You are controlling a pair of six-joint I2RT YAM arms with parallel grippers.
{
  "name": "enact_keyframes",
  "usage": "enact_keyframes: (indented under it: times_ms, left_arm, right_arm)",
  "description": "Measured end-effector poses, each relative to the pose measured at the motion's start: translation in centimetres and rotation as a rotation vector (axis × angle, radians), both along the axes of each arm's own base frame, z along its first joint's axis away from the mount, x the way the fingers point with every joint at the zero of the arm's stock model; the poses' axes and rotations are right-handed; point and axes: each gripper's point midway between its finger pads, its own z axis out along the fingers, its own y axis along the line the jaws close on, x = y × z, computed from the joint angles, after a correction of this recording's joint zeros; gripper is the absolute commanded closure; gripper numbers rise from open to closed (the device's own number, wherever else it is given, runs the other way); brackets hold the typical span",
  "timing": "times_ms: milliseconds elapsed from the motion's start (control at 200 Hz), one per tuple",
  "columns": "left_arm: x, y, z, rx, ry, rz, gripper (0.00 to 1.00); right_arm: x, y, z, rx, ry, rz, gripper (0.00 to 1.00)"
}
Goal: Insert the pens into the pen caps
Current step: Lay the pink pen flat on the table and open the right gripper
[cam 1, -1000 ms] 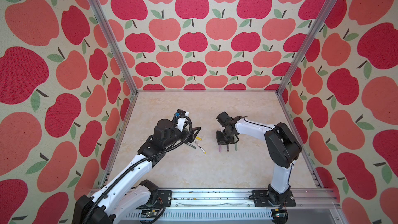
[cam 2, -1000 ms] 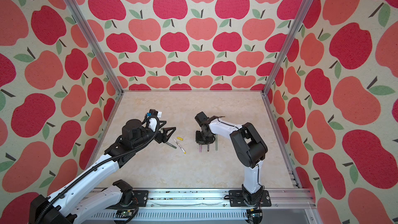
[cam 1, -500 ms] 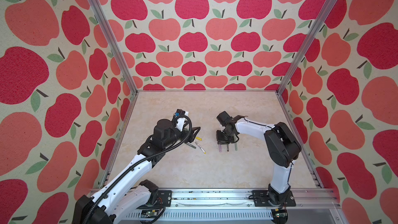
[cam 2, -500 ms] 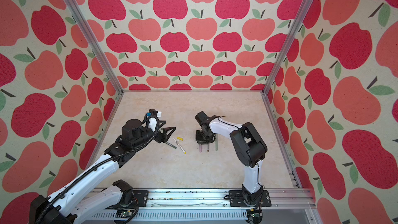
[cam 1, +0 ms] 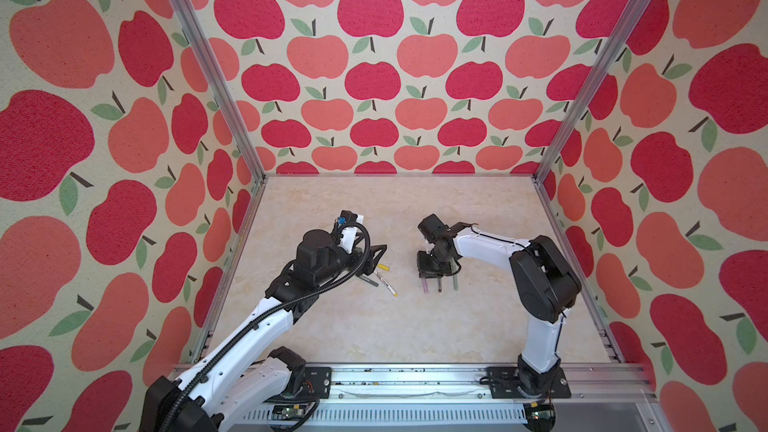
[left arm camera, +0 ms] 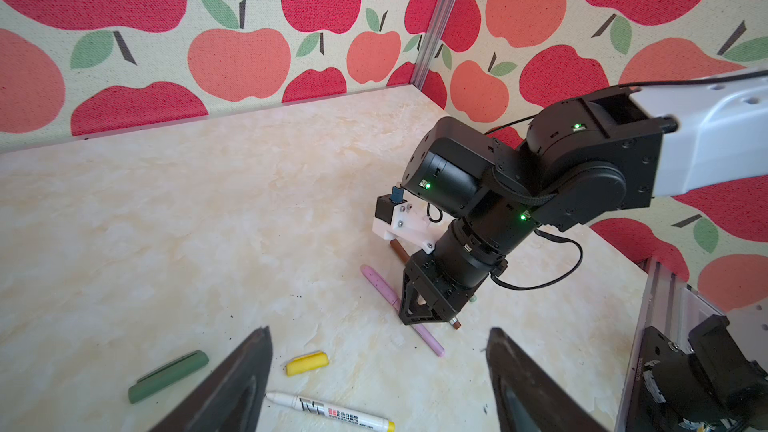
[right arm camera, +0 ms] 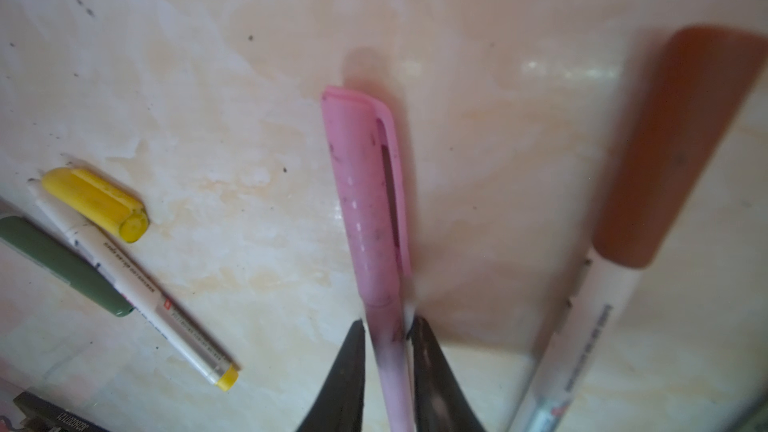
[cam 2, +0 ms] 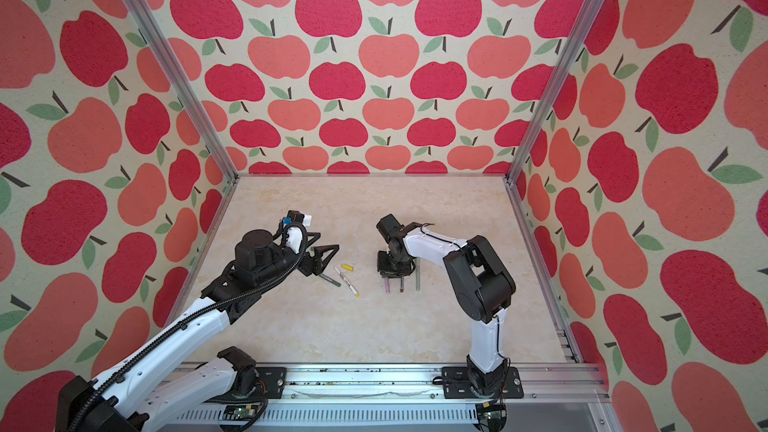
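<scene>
My right gripper (right arm camera: 386,324) points down at the table, its jaws close on either side of the lilac-pink pen (right arm camera: 392,376), which lies flat with its pink cap (right arm camera: 365,201) on. A thin gap shows at one finger. Beside it lie a brown-capped white pen (right arm camera: 681,151) and a sage green pen (cam 1: 454,282). My left gripper (left arm camera: 378,330) hovers open and empty above the loose yellow cap (left arm camera: 307,363) and the uncapped white-and-yellow pen (left arm camera: 332,411). A dark green pen (right arm camera: 62,268) lies next to them, partly under the left gripper in both top views.
Apple-patterned walls with metal corner posts (cam 1: 573,89) enclose the marble tabletop (cam 1: 374,326) on three sides. A metal rail (cam 1: 415,380) carrying both arm bases runs along the front edge. The right arm's elbow (cam 1: 544,280) rises near the right wall.
</scene>
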Motion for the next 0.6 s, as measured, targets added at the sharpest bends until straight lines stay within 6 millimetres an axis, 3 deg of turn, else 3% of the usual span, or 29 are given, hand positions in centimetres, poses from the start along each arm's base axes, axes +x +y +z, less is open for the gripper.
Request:
enact_keyframes:
  times_ms: [285,595]
  left_arm:
    - [0.08,0.10,0.01,0.000,0.000,0.004,0.16]
    - [0.11,0.15,0.04,-0.001,-0.001,0.005,0.16]
  right_arm:
    - [0.25,-0.24,-0.07,-0.003,0.001,-0.019,0.86]
    - [0.60,-0.26,-0.06,-0.004,-0.012,-0.030,0.84]
